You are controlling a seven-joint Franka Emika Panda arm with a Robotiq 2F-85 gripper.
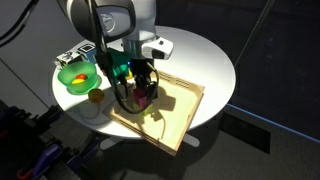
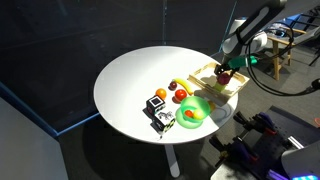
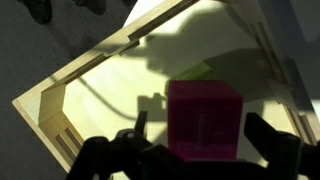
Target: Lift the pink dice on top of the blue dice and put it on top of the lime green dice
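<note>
The pink dice (image 3: 205, 120) stands in the wooden tray (image 3: 90, 70), between my gripper's (image 3: 200, 138) two dark fingers. The fingers are spread: lit tray floor shows between the left finger and the cube, and the right finger is close beside it. A sliver of the lime green dice (image 3: 195, 71) peeks out behind the pink dice's far edge, so the pink one looks stacked on it. The blue dice is hidden. In both exterior views my gripper (image 1: 140, 92) (image 2: 226, 72) hangs low over the tray (image 1: 185, 112) (image 2: 240, 88) with the pink dice (image 1: 144, 98) under it.
A green bowl (image 1: 77, 75) (image 2: 193, 112) with an orange item inside stands beside the tray on the round white table (image 1: 200, 50). A red fruit (image 2: 181, 96), a small yellow fruit (image 1: 95, 96) and a black-and-white box (image 2: 158, 105) lie near the bowl. The tray has raised rims.
</note>
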